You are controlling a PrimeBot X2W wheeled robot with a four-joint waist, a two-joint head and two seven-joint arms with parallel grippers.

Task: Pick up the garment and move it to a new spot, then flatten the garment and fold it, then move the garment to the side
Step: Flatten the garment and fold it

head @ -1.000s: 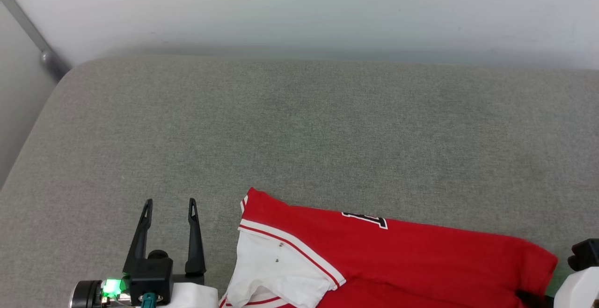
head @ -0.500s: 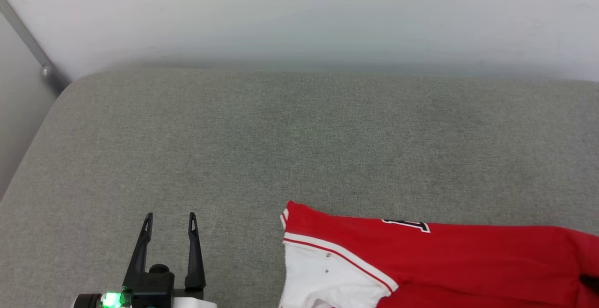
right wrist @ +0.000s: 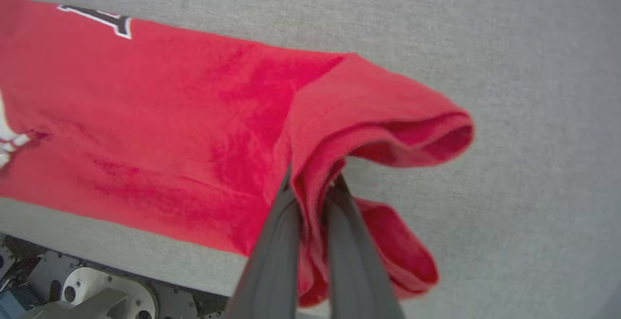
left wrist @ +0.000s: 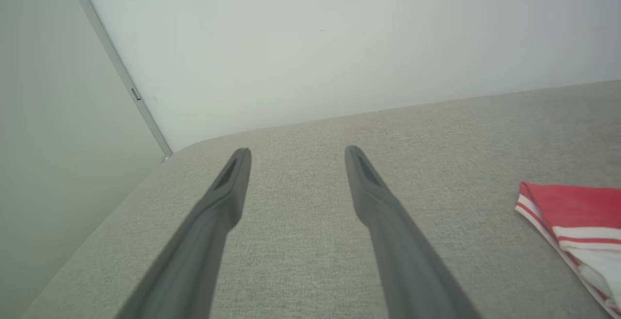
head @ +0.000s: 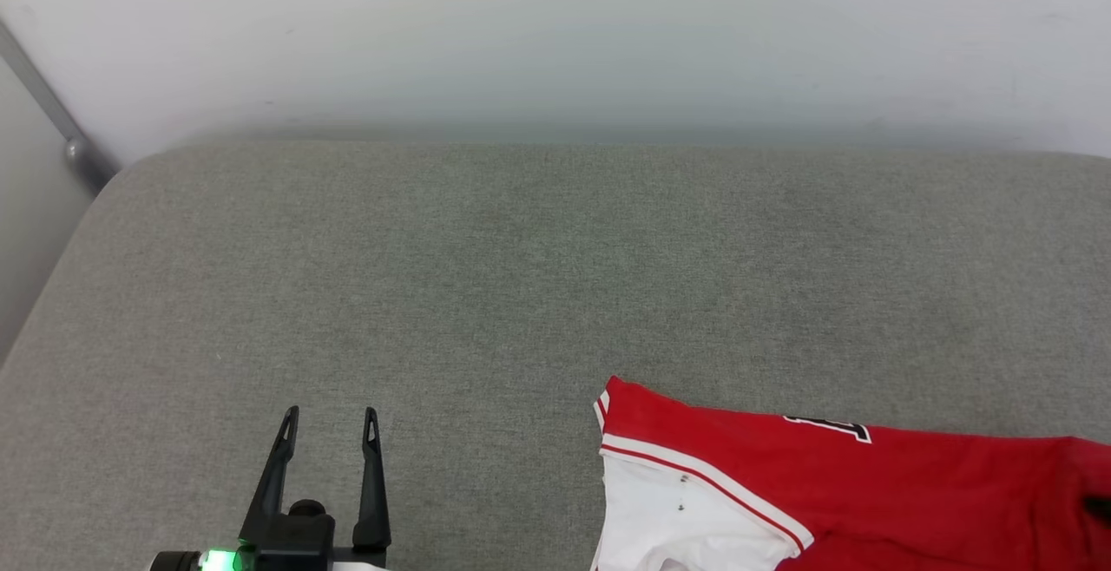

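The garment [head: 911, 484], a red jersey with a white sleeve and striped trim, lies on the grey cushion at the lower right of the head view, running off the bottom and right edges. Black white-outlined lettering peeks at its top fold. In the right wrist view my right gripper [right wrist: 313, 183] is shut on a bunched red edge of the garment [right wrist: 170, 115], lifting that edge off the cushion. My left gripper [head: 331, 415] stands open over bare cushion, well left of the shirt. In the left wrist view the left gripper [left wrist: 297, 151] holds nothing, and the garment's striped corner [left wrist: 572, 207] lies at the right.
The grey cushion [head: 521, 276] stretches back to a white wall [head: 555, 33]. A metal bar [head: 52, 111] slants down the wall at the far left by the cushion's rounded corner. Part of the robot's base [right wrist: 87, 290] sits below the cushion's near edge.
The garment has slid well to the right across the cushion, away from the left gripper. The head view has shifted a little. The left gripper stays open.
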